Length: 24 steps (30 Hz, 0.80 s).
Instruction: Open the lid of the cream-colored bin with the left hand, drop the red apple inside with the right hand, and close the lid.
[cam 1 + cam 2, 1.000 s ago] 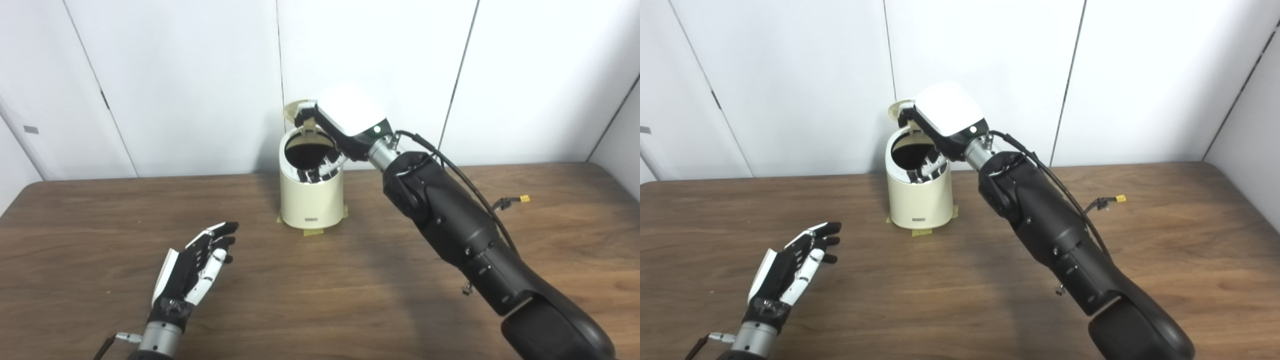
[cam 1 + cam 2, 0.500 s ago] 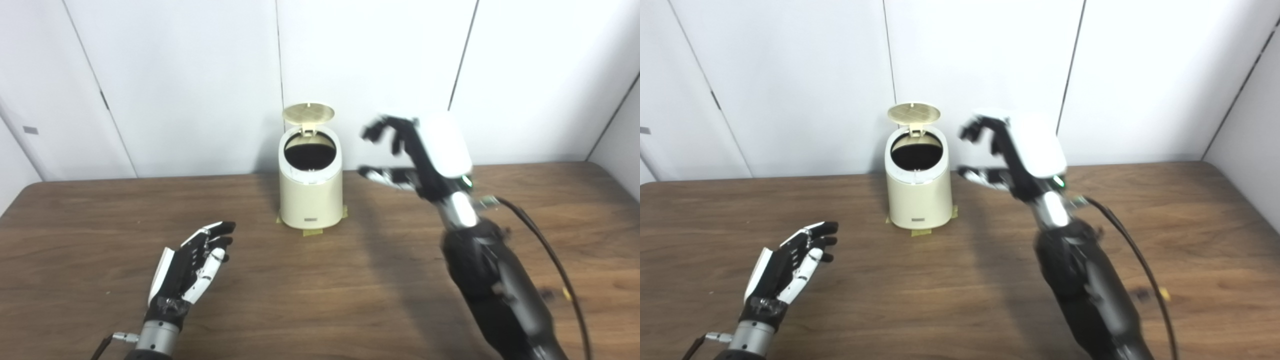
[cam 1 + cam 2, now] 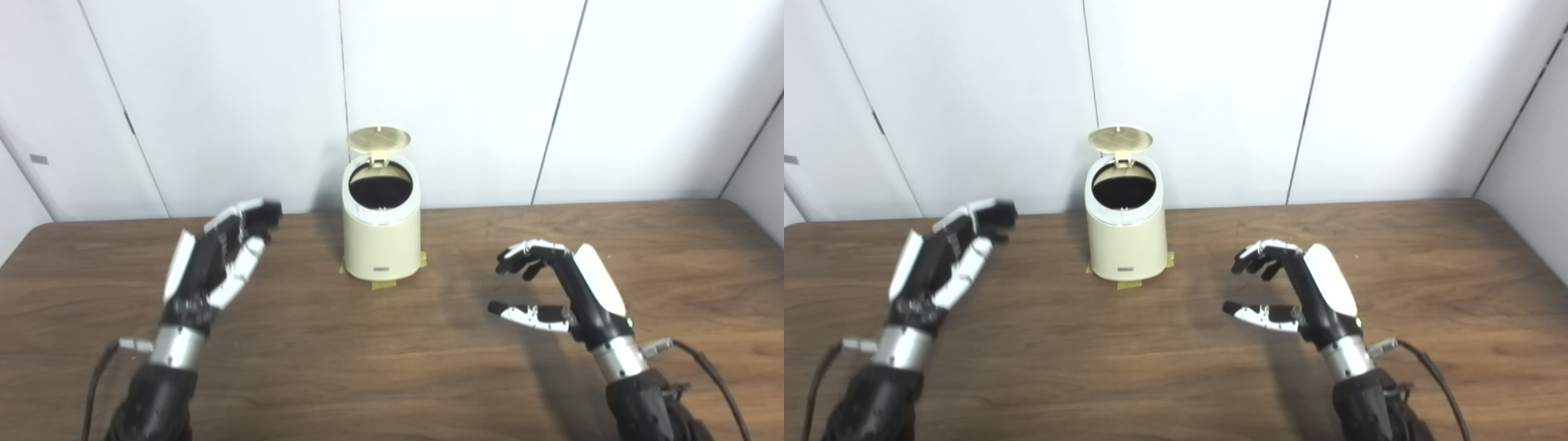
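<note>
Left hand (image 3: 211,269) up at nine o'clock, fingers spread, holding nothing. Cream-colored bin (image 3: 381,236) upright at twelve o'clock on the table (image 3: 392,361), round lid (image 3: 378,139) flipped up, dark inside, apple unseen. Right hand (image 3: 566,294) at four o'clock, fingers curled wide, empty.

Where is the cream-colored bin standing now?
The cream-colored bin stands at the table's far middle, near the white wall, lid raised, between the left hand and the right hand.
</note>
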Tool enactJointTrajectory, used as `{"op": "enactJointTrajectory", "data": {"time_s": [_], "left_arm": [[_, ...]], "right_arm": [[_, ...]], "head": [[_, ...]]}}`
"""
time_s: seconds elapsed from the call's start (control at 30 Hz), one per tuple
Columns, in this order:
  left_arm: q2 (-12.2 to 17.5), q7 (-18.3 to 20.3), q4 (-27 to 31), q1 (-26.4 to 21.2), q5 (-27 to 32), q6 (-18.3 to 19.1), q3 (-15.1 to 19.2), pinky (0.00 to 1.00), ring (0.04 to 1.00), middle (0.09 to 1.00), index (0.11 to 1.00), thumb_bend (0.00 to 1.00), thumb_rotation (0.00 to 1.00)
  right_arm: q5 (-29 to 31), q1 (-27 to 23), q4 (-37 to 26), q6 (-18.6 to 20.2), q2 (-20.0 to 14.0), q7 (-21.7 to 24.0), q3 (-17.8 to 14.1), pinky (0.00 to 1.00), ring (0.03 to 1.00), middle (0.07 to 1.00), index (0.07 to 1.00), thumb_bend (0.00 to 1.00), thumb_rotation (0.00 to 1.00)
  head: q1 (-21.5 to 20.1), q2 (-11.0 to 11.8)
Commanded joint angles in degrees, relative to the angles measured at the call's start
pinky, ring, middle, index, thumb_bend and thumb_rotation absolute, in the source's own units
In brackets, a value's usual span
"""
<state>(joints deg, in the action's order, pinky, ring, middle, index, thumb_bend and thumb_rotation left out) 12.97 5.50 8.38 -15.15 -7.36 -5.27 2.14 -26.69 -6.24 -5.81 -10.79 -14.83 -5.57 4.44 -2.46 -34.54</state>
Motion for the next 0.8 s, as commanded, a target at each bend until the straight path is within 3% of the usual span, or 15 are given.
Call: {"op": "enactJointTrajectory", "data": {"time_s": [0.0, 0.07, 0.17, 0.3, 0.47, 0.57, 0.67, 0.77], "left_arm": [[2.03, 0.25, 2.61, -6.08, -1.66, 0.33, -0.01, 0.66, 0.748, 0.760, 0.755, 0.38, 0.74], [3.34, 1.38, 3.83, -10.39, -3.38, 4.07, -0.54, 0.68, 0.776, 0.786, 0.781, 0.38, 0.80], [5.23, 2.77, 4.34, -17.12, -7.62, 9.01, -1.86, 0.70, 0.808, 0.806, 0.798, 0.43, 0.88], [8.12, 6.55, 3.54, -26.48, -13.26, 15.67, -5.27, 0.76, 0.856, 0.837, 0.822, 0.53, 0.96], [7.76, 10.49, 2.41, -35.96, -17.83, 22.58, -10.11, 0.83, 0.845, 0.818, 0.791, 0.61, 1.00], [7.01, 12.47, 2.05, -39.59, -21.05, 26.14, -13.17, 0.77, 0.804, 0.789, 0.763, 0.62, 1.00], [6.56, 15.65, 1.55, -42.09, -25.43, 30.75, -16.55, 0.77, 0.840, 0.843, 0.754, 0.64, 0.99], [5.64, 17.25, -0.33, -42.80, -26.29, 31.94, -17.95, 0.69, 0.791, 0.805, 0.756, 0.61, 0.95]], "right_arm": [[2.52, -1.62, 0.49, -4.68, -0.18, -1.35, -0.82, 0.56, 0.671, 0.707, 0.709, 0.29, 0.64], [4.33, -1.21, 2.11, -6.10, -0.07, -0.63, -0.96, 0.61, 0.722, 0.753, 0.764, 0.30, 0.79], [5.23, -0.46, 2.47, -4.70, 0.30, 0.61, -1.02, 0.67, 0.771, 0.791, 0.799, 0.36, 0.87], [5.36, -0.02, 2.94, -4.07, 0.55, 1.53, -0.68, 0.63, 0.744, 0.783, 0.786, 0.38, 0.86], [5.05, 0.21, 3.53, -3.48, 0.76, 2.05, -0.83, 0.64, 0.745, 0.772, 0.776, 0.38, 0.84], [4.19, 0.40, 3.28, -2.81, 0.96, 1.97, -0.85, 0.64, 0.742, 0.767, 0.775, 0.37, 0.80], [3.86, 0.42, 3.17, -2.71, 1.33, 1.73, -0.95, 0.63, 0.733, 0.762, 0.770, 0.36, 0.78], [3.72, 0.35, 3.40, -2.66, 1.78, 1.31, -1.38, 0.62, 0.722, 0.750, 0.755, 0.38, 0.79]], "head": [[0.15, 0.24], [0.29, 0.29], [0.43, 0.38], [0.30, 0.69], [0.29, 0.56], [0.45, 0.42], [0.32, 0.32], [0.43, 0.34]]}}
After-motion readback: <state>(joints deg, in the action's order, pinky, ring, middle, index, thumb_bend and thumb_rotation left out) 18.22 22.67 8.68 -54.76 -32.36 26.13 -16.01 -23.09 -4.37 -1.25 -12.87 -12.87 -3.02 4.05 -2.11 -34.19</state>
